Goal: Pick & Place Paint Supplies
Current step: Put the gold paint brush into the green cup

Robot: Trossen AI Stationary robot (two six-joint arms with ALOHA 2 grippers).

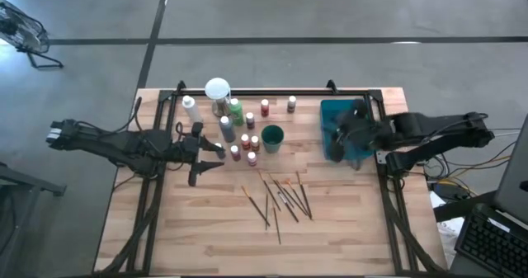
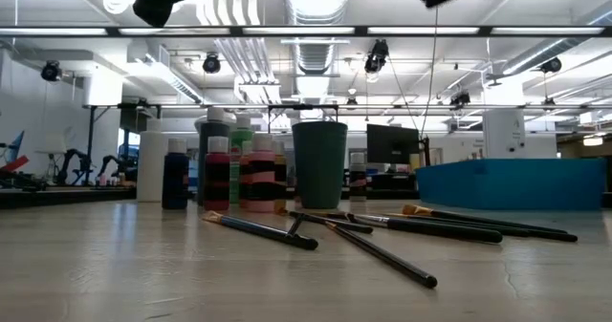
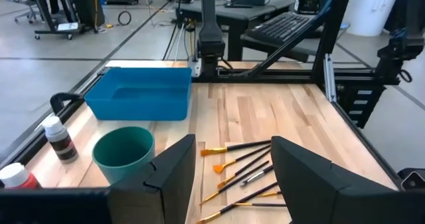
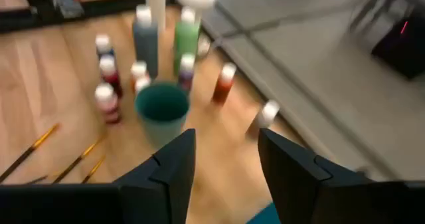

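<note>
Where clustered, roughly ten paint bottles (image 1: 239, 129), one teal cup (image 1: 273, 138).

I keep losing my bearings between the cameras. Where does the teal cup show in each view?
High view: teal cup at table centre, right of the bottle cluster.
Low view: cup at centre, behind the brushes.
Left wrist view: cup at lower left, nearer than the blue tray.
Right wrist view: cup just beyond the fingers.
Shared landmark: the brushes near the cup.
</note>
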